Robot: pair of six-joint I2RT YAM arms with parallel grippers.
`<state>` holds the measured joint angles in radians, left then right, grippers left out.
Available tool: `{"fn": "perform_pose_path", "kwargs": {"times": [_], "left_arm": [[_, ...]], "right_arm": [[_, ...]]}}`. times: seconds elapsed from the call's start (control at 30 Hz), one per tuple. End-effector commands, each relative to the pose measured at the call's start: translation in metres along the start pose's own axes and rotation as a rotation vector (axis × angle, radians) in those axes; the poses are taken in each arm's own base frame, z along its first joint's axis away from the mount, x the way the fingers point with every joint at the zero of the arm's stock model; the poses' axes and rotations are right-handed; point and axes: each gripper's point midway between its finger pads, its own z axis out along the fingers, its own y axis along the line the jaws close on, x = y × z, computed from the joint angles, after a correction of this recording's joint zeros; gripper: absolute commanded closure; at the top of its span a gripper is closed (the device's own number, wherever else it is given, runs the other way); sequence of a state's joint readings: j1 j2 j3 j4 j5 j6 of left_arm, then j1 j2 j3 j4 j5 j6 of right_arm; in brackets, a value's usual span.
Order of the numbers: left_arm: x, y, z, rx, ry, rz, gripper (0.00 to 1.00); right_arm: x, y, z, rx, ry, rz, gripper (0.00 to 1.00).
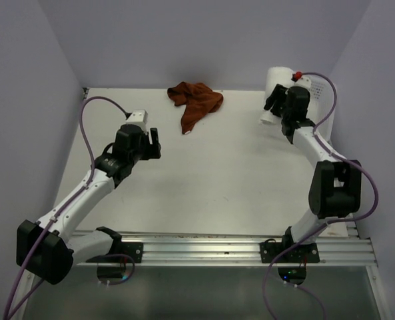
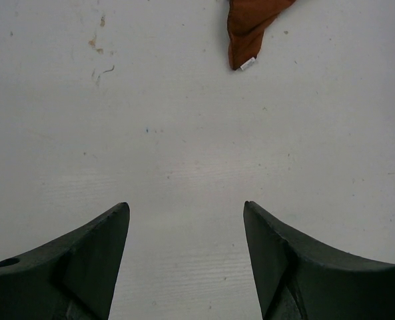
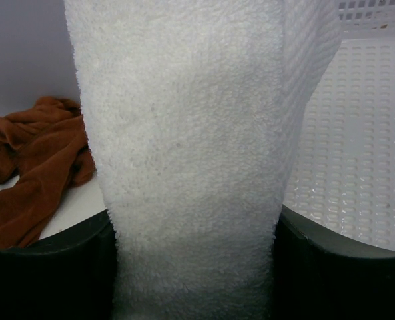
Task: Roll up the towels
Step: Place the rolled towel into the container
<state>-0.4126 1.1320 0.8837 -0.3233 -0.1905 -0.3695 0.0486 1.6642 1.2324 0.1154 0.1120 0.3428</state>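
We saw the right claw point(image 1: 277, 107) closed around a plain white terry-cloth towel point(image 3: 190, 133) at the far right of the pale flat table point(image 1: 224, 180). The towel filled the gap between both dark fingers. It already had the shape of a thick roll, with its long axis running roughly far to near. Just to its right stood the white perforated plastic basket point(image 3: 357, 167). We could not tell whether the roll touched the basket or rested on the table.

The left claw point(image 2: 187, 207) hung over bare table left of the middle, its jaws apart and holding nothing.

The crumpled rust-brown cloth towel point(image 1: 196, 101) lay at the far middle of the table, against the far wall but not the basket, and well apart from the white roll. It was bunched at its far end. From there a narrower tail ran toward the near side, leaning slightly left, so its long axis lay roughly far to near. The tail's tip, which carried a small white label, pointed toward the left claw.

We judged the white towel to be done and the brown one not yet begun. The relation that mattered was this: the brown towel lay far and a little right of the open left claw, the tail tip ahead of its fingers but not between them. The left claw was the nearer and the free one. The right was nearer the bunched end but occupied.
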Motion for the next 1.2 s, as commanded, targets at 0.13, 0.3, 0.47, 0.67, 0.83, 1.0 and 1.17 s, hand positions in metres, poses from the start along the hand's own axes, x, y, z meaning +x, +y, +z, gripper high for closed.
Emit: {"fn": "perform_pose_path", "kwargs": {"times": [0.13, 0.3, 0.47, 0.67, 0.83, 1.0, 1.17], "left_arm": [[-0.004, 0.003, 0.005, 0.002, -0.002, 0.022, 0.26], [0.000, 0.002, 0.009, 0.005, 0.012, 0.023, 0.27], [0.004, 0.001, 0.013, 0.012, 0.032, 0.022, 0.27], [0.006, 0.002, 0.016, 0.010, 0.041, 0.022, 0.27], [0.007, 0.001, 0.017, 0.011, 0.046, 0.023, 0.27], [0.007, 0.000, 0.017, 0.021, 0.048, 0.023, 0.27], [0.007, -0.003, 0.018, 0.040, 0.054, 0.021, 0.27]], "right_arm": [[-0.050, -0.018, 0.017, -0.022, -0.208, 0.052, 1.00], [-0.038, -0.040, 0.030, 0.018, -0.229, 0.059, 1.00], [-0.028, -0.062, 0.039, 0.058, -0.247, 0.095, 1.00], [0.000, -0.086, 0.062, 0.081, -0.195, 0.173, 1.00], [0.024, -0.119, 0.074, 0.114, -0.145, 0.300, 1.00], [0.042, -0.143, 0.074, 0.162, -0.093, 0.346, 1.00], [0.047, -0.153, 0.073, 0.248, -0.020, 0.347, 0.97]]}}
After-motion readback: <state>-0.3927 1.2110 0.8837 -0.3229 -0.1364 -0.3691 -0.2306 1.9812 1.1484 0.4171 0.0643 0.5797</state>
